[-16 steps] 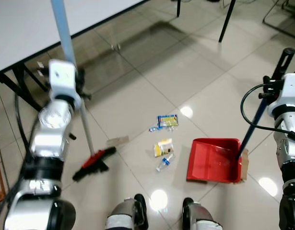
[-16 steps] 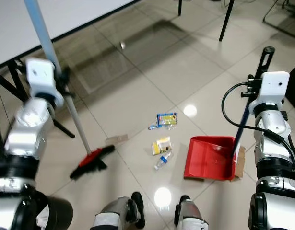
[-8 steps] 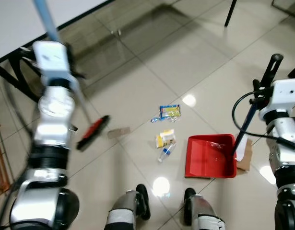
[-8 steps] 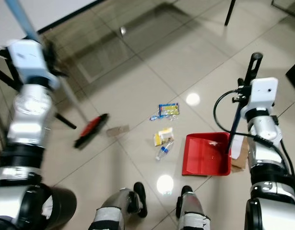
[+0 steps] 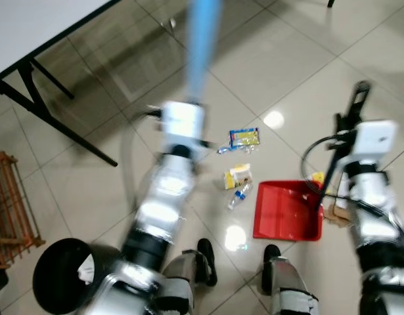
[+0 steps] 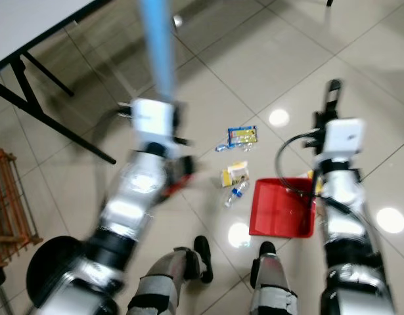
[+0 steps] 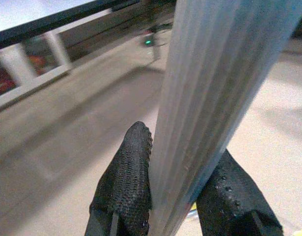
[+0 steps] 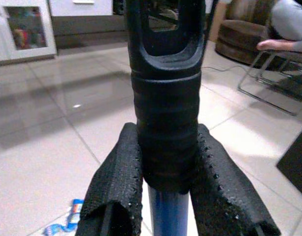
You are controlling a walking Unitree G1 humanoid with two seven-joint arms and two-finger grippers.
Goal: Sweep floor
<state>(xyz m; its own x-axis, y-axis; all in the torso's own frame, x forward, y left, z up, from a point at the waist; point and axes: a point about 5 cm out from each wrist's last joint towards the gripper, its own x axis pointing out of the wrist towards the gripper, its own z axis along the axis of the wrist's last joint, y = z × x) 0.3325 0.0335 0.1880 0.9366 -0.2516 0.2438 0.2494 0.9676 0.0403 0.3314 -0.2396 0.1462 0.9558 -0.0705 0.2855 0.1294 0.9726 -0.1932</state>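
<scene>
The left gripper (image 7: 178, 191) is clenching the pale blue broom handle (image 5: 200, 49), its 2 black fingers (image 7: 128, 182) pressing against either side of the ribbed shaft; in the head views the left arm is reaching across the middle of the scene and is blurred, with the handle rising steeply above it; a blurred bit of the red broom head (image 6: 180, 172) is peeking out just beside that arm, near the litter. The right gripper (image 8: 163, 189) is grasping the black grip of the dustpan handle (image 5: 348, 125), both fingers wrapping its lower end with the dark blue pole showing below; the red dustpan (image 5: 288, 211) is sitting flat on the tiled floor (image 5: 287, 59) before the robot's right foot, with a piece of brown cardboard (image 5: 337, 215) touching its right edge. Just to the dustpan's left are lying 3 pieces of litter: a blue-and-yellow packet (image 5: 244, 137) farthest out, a yellow wrapper (image 5: 236, 177) nearer, and a small clear plastic bottle (image 5: 239, 196) closest to the pan. A black-legged table (image 5: 31, 39) is standing at the upper left; a black bin (image 5: 67, 275) is sitting at the lower left, beside a wooden rack (image 5: 11, 210).
</scene>
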